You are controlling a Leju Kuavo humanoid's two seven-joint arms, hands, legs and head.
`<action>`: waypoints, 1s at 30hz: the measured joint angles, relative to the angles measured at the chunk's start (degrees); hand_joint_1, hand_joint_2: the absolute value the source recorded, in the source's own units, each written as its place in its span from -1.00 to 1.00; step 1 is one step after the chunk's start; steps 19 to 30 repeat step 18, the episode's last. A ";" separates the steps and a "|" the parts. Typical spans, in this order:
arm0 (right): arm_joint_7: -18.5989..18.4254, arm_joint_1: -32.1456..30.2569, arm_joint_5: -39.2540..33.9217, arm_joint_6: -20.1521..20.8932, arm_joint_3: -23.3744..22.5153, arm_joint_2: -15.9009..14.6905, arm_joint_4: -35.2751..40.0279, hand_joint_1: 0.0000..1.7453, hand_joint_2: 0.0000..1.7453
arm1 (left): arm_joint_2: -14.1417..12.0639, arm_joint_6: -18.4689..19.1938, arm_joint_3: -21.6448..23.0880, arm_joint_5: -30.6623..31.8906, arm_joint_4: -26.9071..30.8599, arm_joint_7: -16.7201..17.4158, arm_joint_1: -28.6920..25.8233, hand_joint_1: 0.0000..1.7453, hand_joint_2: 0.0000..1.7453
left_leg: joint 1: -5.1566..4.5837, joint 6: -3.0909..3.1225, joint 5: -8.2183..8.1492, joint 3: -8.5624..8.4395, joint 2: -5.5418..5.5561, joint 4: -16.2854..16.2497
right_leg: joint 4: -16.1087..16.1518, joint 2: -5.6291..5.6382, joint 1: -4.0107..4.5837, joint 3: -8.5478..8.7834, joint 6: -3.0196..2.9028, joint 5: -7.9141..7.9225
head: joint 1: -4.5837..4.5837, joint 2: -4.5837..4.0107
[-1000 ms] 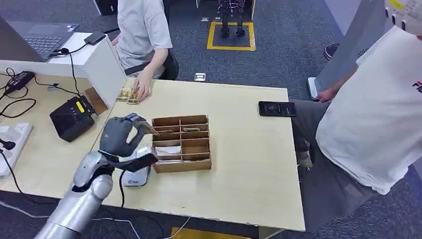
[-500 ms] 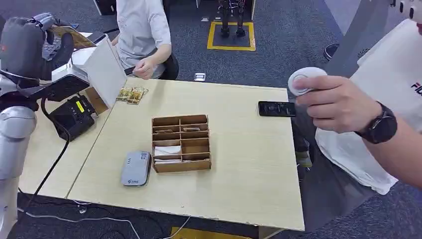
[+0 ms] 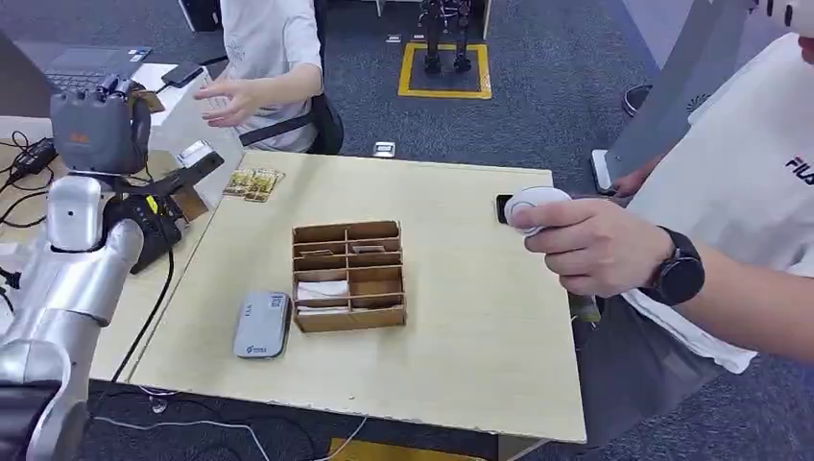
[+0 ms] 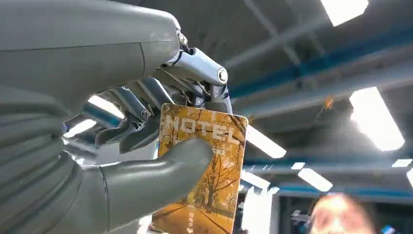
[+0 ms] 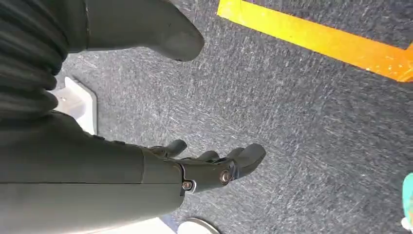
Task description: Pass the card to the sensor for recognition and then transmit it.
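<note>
My left hand (image 3: pixel 99 130) is raised high at the far left of the table, holding an orange "HOTEL" card (image 4: pixel 204 170) between thumb and fingers. A corner of the card (image 3: pixel 149 99) pokes out past the hand in the head view. The grey card sensor (image 3: pixel 261 325) lies flat on the table beside the cardboard organiser (image 3: pixel 349 276). A seated person behind the table holds an open hand (image 3: pixel 228 100) out toward my left hand, a short way from the card. My right hand (image 5: pixel 214 168) hangs over dark carpet, fingers apart and holding nothing.
A person at the right holds a white round device (image 3: pixel 534 206) over the table edge, above a black phone (image 3: pixel 503 208). Several cards (image 3: pixel 251 182) lie at the table's far left corner. A black terminal (image 3: pixel 149 223), cables and a laptop (image 3: pixel 82 65) sit on the left desk.
My left hand lifted from beside the organiser, rose up at the left with the card, then came slightly lower toward the seated person. That person raised an open hand. The white device moved in lower.
</note>
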State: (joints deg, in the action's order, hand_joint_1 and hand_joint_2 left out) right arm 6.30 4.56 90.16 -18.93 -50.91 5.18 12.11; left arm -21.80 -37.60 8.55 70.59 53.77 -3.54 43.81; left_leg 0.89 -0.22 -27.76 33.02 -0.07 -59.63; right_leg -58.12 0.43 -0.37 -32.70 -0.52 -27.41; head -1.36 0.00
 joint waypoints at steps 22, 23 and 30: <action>0.02 0.00 -0.02 0.04 1.20 0.00 0.00 -1.00 1.00 | 2.61 -1.59 -3.06 1.41 -17.03 0.40 1.28 1.00 1.00 | 0.00 0.00 0.00 0.13 0.02 0.00 | 0.00 -0.02 0.00 -0.13 0.00 0.00 | 0.00 0.00; 0.02 0.00 -0.02 0.04 1.20 0.00 0.00 -1.00 1.00 | 2.61 -1.59 -3.06 1.41 -17.03 0.40 1.28 1.00 1.00 | 0.00 0.00 0.00 0.13 0.02 0.00 | 0.00 -0.02 0.00 -0.13 0.00 0.00 | 0.00 0.00; 0.02 0.00 -0.02 0.04 1.20 0.00 0.00 -1.00 1.00 | 2.61 -1.59 -3.06 1.41 -17.03 0.40 1.28 1.00 1.00 | 0.00 0.00 0.00 0.13 0.02 0.00 | 0.00 -0.02 0.00 -0.13 0.00 0.00 | 0.00 0.00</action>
